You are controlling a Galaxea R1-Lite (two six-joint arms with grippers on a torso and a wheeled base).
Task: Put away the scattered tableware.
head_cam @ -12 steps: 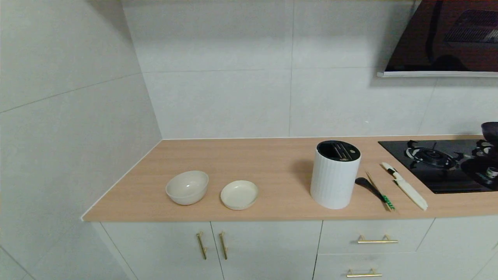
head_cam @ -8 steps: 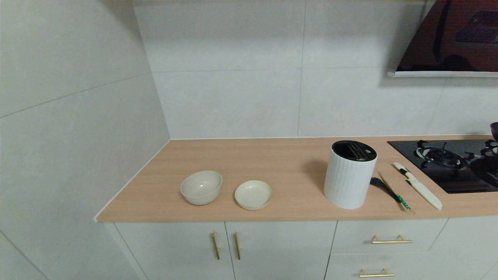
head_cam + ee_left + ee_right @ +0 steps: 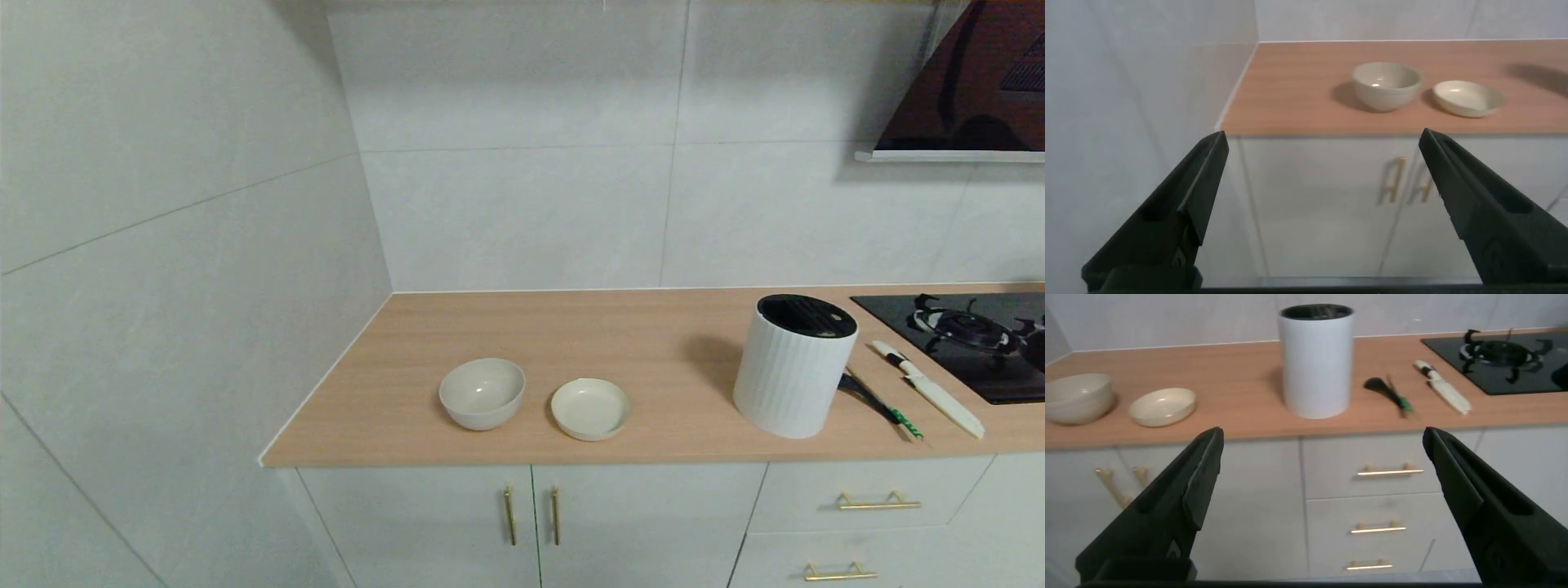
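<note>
A light wooden desk (image 3: 571, 343) runs along a white tiled wall, and the tableware lies on it in two groups, well apart.

Nearer the corner stand one cream round bowl (image 3: 482, 394) and one cream shallow dish (image 3: 590, 407). They are just beside each other, both upright with their openings facing up, the dish on the side toward the hob.

Toward the hob stands one white ribbed cylindrical holder with a black slotted top (image 3: 792, 367), upright. Just beyond it lie three long items, side by side and roughly parallel. Each has its long axis slanting from the far side of the desk toward the front edge and away from the holder.
- One black spoon (image 3: 865, 394) has its head close to the holder's base and its handle pointing toward the front edge.
- The thin wooden chopsticks with a green band (image 3: 902, 420) have the banded end nearest the front edge. I cannot tell whether there is one stick or two.
- One white knife (image 3: 931, 398) has its dark-marked end farther back, near the black gas hob (image 3: 971, 331).

The left claw (image 3: 1323, 135) is released, its two dark fingers spread wide in front of the white cabinet doors. The right claw (image 3: 1323, 433) is likewise spread and gripping nothing, level with the drawers below the holder
</note>
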